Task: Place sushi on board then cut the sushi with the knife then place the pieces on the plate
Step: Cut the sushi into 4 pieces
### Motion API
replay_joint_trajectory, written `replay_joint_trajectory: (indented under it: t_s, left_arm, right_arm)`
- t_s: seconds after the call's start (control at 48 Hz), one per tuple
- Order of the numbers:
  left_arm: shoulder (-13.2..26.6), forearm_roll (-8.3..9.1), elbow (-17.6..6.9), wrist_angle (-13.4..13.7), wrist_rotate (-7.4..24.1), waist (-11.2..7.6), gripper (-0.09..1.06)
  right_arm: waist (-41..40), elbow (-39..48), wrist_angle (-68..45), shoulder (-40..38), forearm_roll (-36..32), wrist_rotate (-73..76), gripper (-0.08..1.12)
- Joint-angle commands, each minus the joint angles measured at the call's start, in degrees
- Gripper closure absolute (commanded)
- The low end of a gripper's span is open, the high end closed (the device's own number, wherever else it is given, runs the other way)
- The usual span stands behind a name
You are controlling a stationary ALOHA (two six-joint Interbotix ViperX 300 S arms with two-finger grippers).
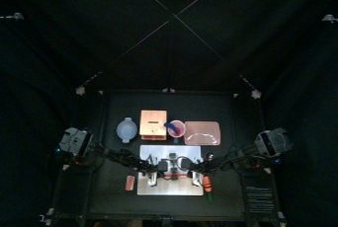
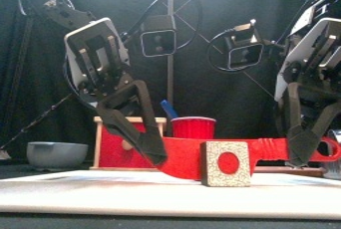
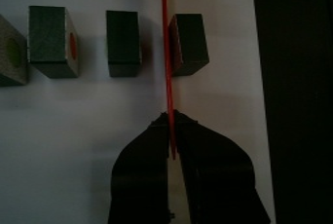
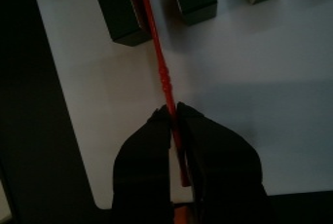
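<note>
Sushi pieces (image 2: 224, 163) sit on the white board (image 2: 80, 188); left tool (image 3: 169, 123) and right tool (image 4: 170, 113) clench the red knife (image 2: 273, 149).

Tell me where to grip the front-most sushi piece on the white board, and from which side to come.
Grip the dark green toy sushi block across its left and right dark walls, tool coming straight down. It stands upright on the white cutting board, its white, red-centred face toward the front, and the red toy knife fills the gap behind it, so front-to-back closing looks blocked.
</note>
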Motion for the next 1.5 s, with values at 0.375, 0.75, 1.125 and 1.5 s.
replay_joint_trajectory:
  t_s: [0.375,0.75,1.125,1.5]
  left_arm:
    - [-8.53,7.91,-1.32,0.35,0.53,-0.35,0.48]
    - [-13.97,19.34,-0.97,-0.44,0.53,6.15,0.28]
    - [-14.15,21.45,-0.79,-4.66,0.53,9.67,0.27]
    - [-13.80,21.36,2.37,-14.59,0.53,11.25,0.27]
  right_arm:
    - [-0.44,-4.13,9.84,-10.37,-5.45,0.44,0.73]
    - [-0.79,-0.79,19.34,-23.73,-4.31,0.79,0.73]
    - [-1.32,8.88,24.26,-39.11,5.45,1.05,0.73]
    - [-4.13,16.17,30.15,-42.80,13.71,0.70,0.71]
